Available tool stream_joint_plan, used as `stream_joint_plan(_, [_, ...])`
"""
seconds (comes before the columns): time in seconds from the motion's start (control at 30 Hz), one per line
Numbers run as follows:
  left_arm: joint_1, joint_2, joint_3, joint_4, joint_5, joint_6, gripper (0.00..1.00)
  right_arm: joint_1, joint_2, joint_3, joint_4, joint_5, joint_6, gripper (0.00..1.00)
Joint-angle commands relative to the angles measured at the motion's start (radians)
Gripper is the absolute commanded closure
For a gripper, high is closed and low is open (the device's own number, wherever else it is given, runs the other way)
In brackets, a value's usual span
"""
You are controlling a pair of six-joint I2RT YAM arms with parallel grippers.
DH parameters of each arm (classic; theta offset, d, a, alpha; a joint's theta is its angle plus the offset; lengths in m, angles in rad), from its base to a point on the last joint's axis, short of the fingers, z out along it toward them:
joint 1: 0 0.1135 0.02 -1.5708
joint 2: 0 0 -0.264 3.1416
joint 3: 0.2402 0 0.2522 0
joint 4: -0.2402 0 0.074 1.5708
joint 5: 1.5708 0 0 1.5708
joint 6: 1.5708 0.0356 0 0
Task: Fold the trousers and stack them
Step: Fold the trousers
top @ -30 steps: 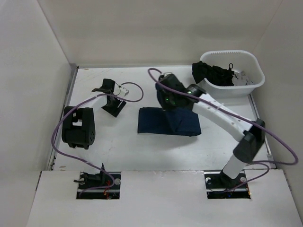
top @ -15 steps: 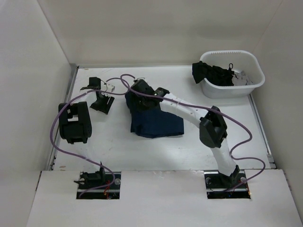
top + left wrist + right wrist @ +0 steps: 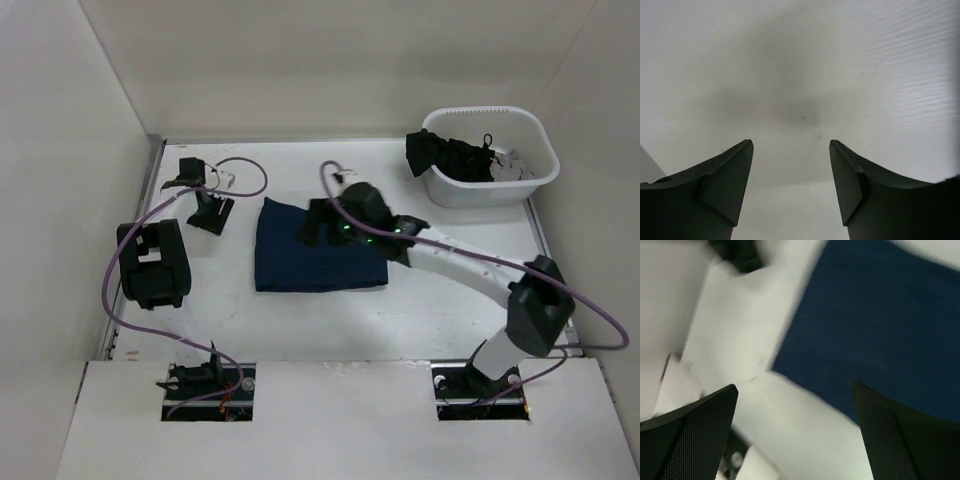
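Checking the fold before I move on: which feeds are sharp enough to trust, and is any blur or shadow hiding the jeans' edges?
Right wrist: motion-smeared, the edge of the trousers is streaky, not to be trusted. Left wrist: only a soft grey shadow on the bare table, no cloth in view. Top external: evenly lit, no glare, the folded outline reads crisp.

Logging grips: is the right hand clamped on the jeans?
No, the right hand gapes wide open and empty, the jeans lying flat beyond it.
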Motion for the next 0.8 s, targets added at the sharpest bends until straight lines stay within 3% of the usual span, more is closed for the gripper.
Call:
stream_joint_plan(0.0, [-0.093, -0.164, -0.026, 0.008, 0.037, 0.008, 0.38, -0.166, -0.076, -0.179, -0.027, 0.125, 0.101, 0.00])
stream_joint_plan(0.17, [-0.110, -0.262, -0.063, 0.028, 0.040, -0.064, 0.37, -0.335, -0.268, -0.317, -0.149, 0.168, 0.022, 0.00])
stream_joint_plan(0.47, [0.046, -0.415, -0.144, 0.092, -0.023, -0.183, 0.35, -0.664, -0.441, -0.314, -0.465, 0.315, -0.110, 0.00])
stream_joint_plan(0.77, [0.046, -0.446, -0.167, 0.083, -0.049, -0.203, 0.35, -0.837, -0.595, -0.363, -0.473, 0.289, -0.193, 0.00])
